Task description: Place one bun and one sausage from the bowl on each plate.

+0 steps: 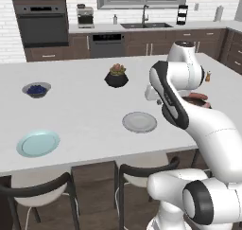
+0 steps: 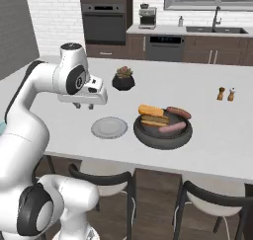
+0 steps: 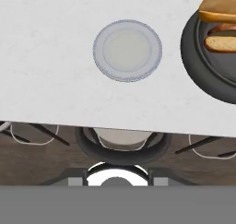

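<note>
The dark bowl [image 2: 148, 138] sits on the white counter, right of the grey plate [image 2: 109, 127]. It holds two buns [image 2: 153, 110] and two sausages [image 2: 178, 112]. My gripper [image 2: 84, 106] hovers above the counter in line with the grey plate, open, with nothing between its fingers. The hand view looks straight down on the grey plate [image 3: 127, 50], with the bowl [image 3: 193, 57] and a bun [image 3: 221, 42] at its right edge. The pale blue-green plate [image 1: 38, 144] lies far to the left near the counter's front edge. My arm hides most of the bowl in the left base view.
A black plant pot [image 2: 123, 79] stands behind the grey plate. A small bowl of blue berries [image 1: 36, 89] sits at the far left. Salt and pepper shakers [image 2: 226, 94] stand at the right. Chairs [image 2: 99, 177] are tucked under the counter's near edge [image 3: 115, 126].
</note>
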Available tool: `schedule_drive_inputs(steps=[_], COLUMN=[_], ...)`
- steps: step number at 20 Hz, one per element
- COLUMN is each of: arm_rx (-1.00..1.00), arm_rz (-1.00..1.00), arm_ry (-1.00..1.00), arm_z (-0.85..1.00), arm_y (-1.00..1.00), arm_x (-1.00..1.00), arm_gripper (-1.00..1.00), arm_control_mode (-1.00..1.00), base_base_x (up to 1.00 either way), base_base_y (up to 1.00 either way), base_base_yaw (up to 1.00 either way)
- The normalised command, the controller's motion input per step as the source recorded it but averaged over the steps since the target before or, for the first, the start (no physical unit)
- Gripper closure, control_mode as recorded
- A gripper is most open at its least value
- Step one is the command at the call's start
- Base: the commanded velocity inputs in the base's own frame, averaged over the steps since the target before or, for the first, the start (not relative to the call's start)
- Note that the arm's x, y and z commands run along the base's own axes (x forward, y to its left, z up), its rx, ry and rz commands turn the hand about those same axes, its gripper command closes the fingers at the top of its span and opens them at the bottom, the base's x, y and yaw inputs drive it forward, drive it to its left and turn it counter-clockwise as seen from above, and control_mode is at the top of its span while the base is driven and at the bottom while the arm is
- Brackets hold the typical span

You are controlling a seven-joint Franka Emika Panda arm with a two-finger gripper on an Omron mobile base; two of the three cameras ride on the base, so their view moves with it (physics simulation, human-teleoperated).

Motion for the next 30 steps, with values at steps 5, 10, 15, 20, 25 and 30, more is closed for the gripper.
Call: schedule_drive_inputs(steps=[5,10,15,20,25,30], arm_rx=[0.00,0.00,0.00,0.00,0.00,0.01], arm_rz=[0.00,0.00,0.00,0.00,0.00,0.02], arm_ry=[0.00,0.00,0.00,0.00,0.00,0.00], arm_z=[0.00,0.00,0.00,0.00,0.00,-0.06], arm_y=[0.00,0.00,0.00,0.00,0.00,-0.17], arm_x=[0.00,0.00,0.00,0.00,0.00,0.57], arm_gripper=[-1.00,-1.00,-1.00,-1.00,-1.00,-1.00], arm_control_mode=[1.00,1.00,1.00,1.00,1.00,-1.00], base_base_x=[0.00,0.00,0.07,0.56,0.98,0.14], base_base_y=[-0.33,-0.99,-0.78,-0.23,-0.01,0.00], base_base_yaw=[0.00,0.00,0.00,0.00,0.00,0.00])
